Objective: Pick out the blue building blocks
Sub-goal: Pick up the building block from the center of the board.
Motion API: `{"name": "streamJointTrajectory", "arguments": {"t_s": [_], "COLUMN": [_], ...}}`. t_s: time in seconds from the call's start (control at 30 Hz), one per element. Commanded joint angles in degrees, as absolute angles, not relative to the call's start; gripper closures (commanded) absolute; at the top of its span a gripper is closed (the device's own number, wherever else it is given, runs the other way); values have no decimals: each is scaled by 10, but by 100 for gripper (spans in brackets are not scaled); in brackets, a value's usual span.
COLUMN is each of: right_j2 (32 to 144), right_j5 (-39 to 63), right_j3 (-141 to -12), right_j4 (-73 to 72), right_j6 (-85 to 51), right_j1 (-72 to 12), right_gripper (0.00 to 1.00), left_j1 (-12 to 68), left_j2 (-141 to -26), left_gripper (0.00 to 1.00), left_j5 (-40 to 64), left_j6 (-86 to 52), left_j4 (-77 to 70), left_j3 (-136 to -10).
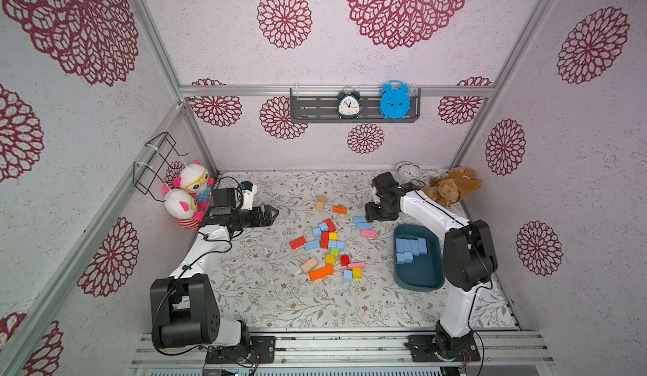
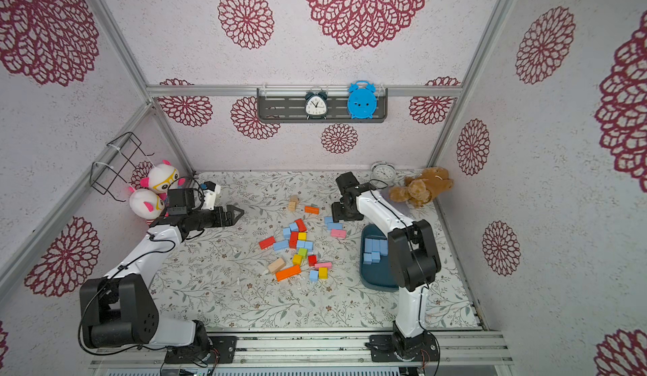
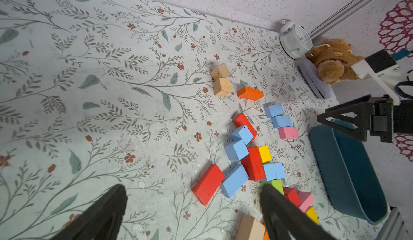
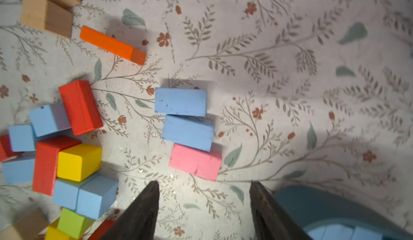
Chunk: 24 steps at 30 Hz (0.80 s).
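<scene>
Blue bricks (image 4: pixel 180 102), a pair, are lying flat on the floral table (image 1: pixel 280 304) just ahead of the right gripper (image 4: pixel 204 183). Their long sides are resting together, and in both top views their long axes are running parallel, roughly across the table from left to right. A pink brick (image 4: pixel 195 161) is lying against the nearer one at a slight skew. The right gripper's jaws are standing apart with only bare table showing between them, grasping nothing, and its fingertips are stopping short of the pink brick.

More blue pieces are sitting mixed into the central heap (image 1: pixel 327 241) among red, yellow and green ones. At its left edge a long blue brick (image 1: pixel 311 245) is lying flat, side by side with a red brick (image 1: pixel 297 243), both long axes slanting the same way. At the near edge a blue cube (image 1: pixel 347 275) is sitting beside a yellow cube (image 1: pixel 356 272).

Further blue blocks (image 1: pixel 409 248) are lying packed in rows at the far end of the dark teal tub (image 1: pixel 416 279); which way each is pointing I cannot tell.

Left of the heap, the left gripper (image 1: pixel 273 213) is hanging above the table, jaws spread wide and empty
</scene>
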State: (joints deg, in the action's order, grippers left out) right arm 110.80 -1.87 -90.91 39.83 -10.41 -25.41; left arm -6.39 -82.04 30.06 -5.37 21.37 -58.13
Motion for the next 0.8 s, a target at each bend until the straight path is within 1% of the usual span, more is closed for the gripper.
{"name": "streamJointTrajectory", "arguments": {"t_s": [0.0,0.1,0.2,0.33,0.63,0.77], "right_j2": [1126,1153,1191,1252,1302,1326], "right_j5": [-41,-27,-8,8,-4,-7], "right_j3": [-937,-953,-983,-1045,-1081,-1107], "right_j4": [371,349,357,407,425,440], "right_j6": [42,103,135,143,134,115], "right_j1": [-270,-270,-269,-269,-260,-248], "right_gripper": [32,31,31,30,31,36], "left_j1": [-88,-111,-131,-147,-151,-152], "left_j2": [-807,-805,-803,-798,-805,-807], "left_gripper": [3,3,3,3,2,2], "left_j5": [289,293,293,297,307,313], "left_j6": [-14,-12,-11,-10,-9,-11], "left_j4": [214,213,214,210,212,211], "left_j3": [-580,-578,-572,-559,-555,-556]}}
